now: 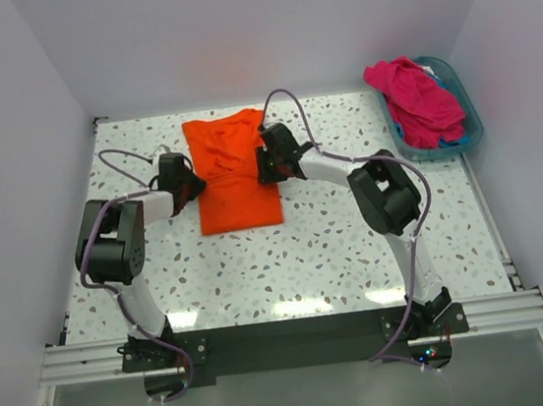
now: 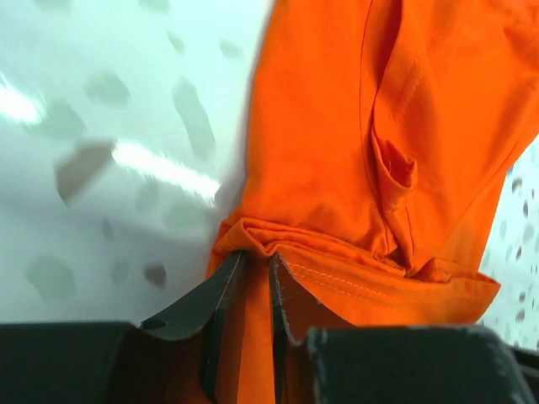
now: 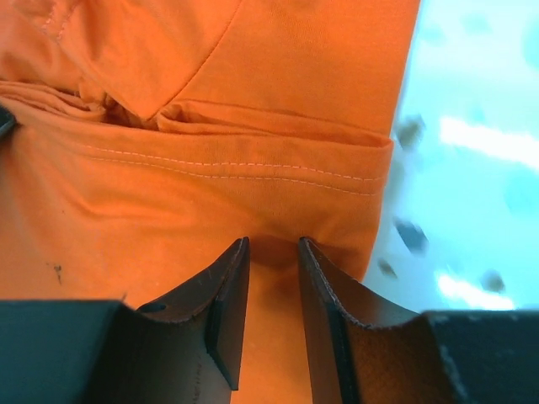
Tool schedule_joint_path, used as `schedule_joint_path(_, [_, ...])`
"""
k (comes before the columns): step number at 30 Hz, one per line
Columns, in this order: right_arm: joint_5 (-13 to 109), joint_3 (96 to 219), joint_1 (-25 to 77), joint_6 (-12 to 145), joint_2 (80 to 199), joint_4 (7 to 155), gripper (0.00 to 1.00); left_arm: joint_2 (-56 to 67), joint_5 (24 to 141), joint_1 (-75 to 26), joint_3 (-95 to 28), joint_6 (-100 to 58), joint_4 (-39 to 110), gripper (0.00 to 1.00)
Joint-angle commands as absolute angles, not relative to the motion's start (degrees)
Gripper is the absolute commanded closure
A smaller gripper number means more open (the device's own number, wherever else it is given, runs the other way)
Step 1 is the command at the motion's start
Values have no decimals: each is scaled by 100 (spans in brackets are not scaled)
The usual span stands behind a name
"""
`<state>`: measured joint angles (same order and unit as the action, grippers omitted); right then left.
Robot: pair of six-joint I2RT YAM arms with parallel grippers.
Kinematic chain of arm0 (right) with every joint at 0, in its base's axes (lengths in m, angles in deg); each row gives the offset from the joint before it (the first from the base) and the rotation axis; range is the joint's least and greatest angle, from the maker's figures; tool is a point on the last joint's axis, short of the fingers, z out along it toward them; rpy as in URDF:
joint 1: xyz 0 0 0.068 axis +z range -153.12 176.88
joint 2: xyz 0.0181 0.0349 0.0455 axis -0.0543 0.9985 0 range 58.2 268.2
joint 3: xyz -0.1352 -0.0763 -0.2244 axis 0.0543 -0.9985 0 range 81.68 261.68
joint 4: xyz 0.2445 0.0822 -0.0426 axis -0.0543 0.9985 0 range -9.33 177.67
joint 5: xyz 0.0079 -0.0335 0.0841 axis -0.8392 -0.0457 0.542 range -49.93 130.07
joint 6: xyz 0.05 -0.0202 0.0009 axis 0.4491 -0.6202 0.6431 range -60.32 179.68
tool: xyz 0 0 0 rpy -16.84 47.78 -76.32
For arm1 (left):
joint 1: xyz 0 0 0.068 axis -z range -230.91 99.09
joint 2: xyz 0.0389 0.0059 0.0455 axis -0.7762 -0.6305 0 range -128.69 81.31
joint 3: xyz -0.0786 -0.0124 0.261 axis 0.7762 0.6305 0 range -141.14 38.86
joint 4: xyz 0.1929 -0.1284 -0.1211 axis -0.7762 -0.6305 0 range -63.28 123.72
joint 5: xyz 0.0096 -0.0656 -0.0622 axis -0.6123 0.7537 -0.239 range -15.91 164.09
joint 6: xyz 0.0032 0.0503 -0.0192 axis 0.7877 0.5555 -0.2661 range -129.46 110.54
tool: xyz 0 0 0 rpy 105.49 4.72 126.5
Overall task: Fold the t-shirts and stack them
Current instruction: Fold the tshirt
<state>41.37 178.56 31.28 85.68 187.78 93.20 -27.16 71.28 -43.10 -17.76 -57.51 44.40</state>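
Observation:
A bright orange t-shirt (image 1: 235, 168) lies partly folded on the speckled table, collar end toward the back. My left gripper (image 1: 193, 185) is at its left edge, shut on a bunched fold of orange cloth (image 2: 253, 240). My right gripper (image 1: 269, 167) is at its right edge, jaws narrowly apart with the orange cloth (image 3: 274, 248) lying loose between the tips, just below a stitched hem (image 3: 236, 164). A magenta-pink t-shirt (image 1: 417, 96) is heaped in the basket at the back right, with blue fabric (image 1: 454, 141) showing under it.
The teal plastic basket (image 1: 468, 109) stands at the table's back right corner by the right wall. White walls close in the table on three sides. A metal rail (image 1: 288, 338) runs along the near edge.

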Motion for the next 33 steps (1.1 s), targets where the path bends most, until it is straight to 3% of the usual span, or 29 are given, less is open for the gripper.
schedule_joint_path(1, [3735, 16960, 3046, 8648, 18161, 9764, 66, -2382, 7040, -3887, -1116, -5911, 4049, 78])
schedule_joint_path(9, [3901, 14560, 3055, 8991, 16702, 9149, 68, -1213, 7207, -3571, 316, -5956, 4242, 77])
schedule_joint_path(14, [3998, 13978, 3125, 9061, 15963, 9060, 65, -554, 7382, -3571, 432, -5762, 4198, 66])
schedule_joint_path(17, [3990, 14179, 3125, 9000, 15770, 9226, 59, -377, 7523, -3571, 204, -5630, 4111, 57])
schedule_joint_path(23, [3849, 14986, 3116, 8842, 15777, 9578, 53, -227, 7567, -3632, -305, -5472, 3952, 55])
schedule_joint_path(28, [3682, 15612, 3037, 8841, 16076, 9728, 54, -964, 8137, -3738, -1271, -4972, 4075, 56])
schedule_joint_path(33, [3559, 16113, 2844, 8868, 16270, 9833, 55, -2281, 8551, -3720, -2818, -4524, 3882, 45])
